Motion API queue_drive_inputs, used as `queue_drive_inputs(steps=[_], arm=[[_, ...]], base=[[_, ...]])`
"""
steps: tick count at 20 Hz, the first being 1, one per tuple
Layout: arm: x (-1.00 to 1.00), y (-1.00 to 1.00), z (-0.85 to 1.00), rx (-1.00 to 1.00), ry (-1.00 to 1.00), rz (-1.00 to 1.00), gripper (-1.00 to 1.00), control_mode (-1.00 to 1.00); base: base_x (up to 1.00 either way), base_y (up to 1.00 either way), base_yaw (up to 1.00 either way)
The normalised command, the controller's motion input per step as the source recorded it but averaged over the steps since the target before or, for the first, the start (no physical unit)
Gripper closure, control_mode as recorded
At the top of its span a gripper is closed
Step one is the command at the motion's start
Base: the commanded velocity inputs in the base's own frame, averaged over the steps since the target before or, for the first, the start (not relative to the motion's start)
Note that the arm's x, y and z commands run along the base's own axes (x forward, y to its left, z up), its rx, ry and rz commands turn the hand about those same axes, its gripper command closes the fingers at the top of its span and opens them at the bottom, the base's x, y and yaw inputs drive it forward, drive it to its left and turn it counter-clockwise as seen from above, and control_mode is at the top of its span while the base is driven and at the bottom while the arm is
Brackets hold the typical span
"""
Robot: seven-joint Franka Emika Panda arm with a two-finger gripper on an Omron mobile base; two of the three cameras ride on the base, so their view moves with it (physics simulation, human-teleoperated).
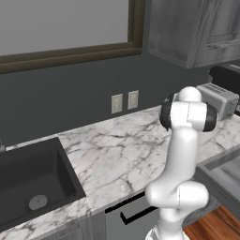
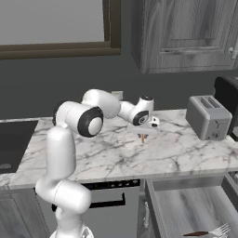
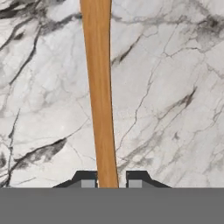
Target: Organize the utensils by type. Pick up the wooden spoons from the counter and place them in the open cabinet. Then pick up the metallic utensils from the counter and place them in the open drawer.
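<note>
Over the marble counter (image 2: 186,148), the gripper (image 3: 110,183) pinches a wooden spoon (image 3: 99,87) whose handle runs toward 12 o'clock; judged step: spoon pickup; next, carrying it to the open cabinet.

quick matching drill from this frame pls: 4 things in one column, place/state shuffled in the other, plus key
1. wooden spoon
2. toaster
3. open drawer
4. sink

A. black, set into the counter at its left end
B. pulled out below the counter, a fork inside
C. handle between the gripper fingers
D. silver, standing on the counter at its right end

Pairs: 1-C, 2-D, 3-B, 4-A
</note>
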Motion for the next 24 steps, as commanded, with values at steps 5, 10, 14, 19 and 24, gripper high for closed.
queue_drive_inputs(steps=[5, 10, 14, 19, 24], arm=[[-0.49, 0.54, 0.35, -0.07, -0.04, 0.0, 1.0, -1.0], [-0.63, 0.51, 0.51, -0.12, 0.0, 0.0, 1.0, -1.0], [-0.76, 0.56, 0.5, -0.06, -0.03, 0.0, 1.0, -1.0], [-0.75, 0.47, 0.63, 0.0, -0.12, 0.0, 1.0, -1.0], [-0.73, 0.42, 0.67, 0.0, -0.12, 0.0, 1.0, -1.0]], base=[[0.0, 0.0, 0.0], [0.0, 0.0, 0.0], [0.0, 0.0, 0.0], [0.0, 0.0, 0.0], [0.0, 0.0, 0.0]])
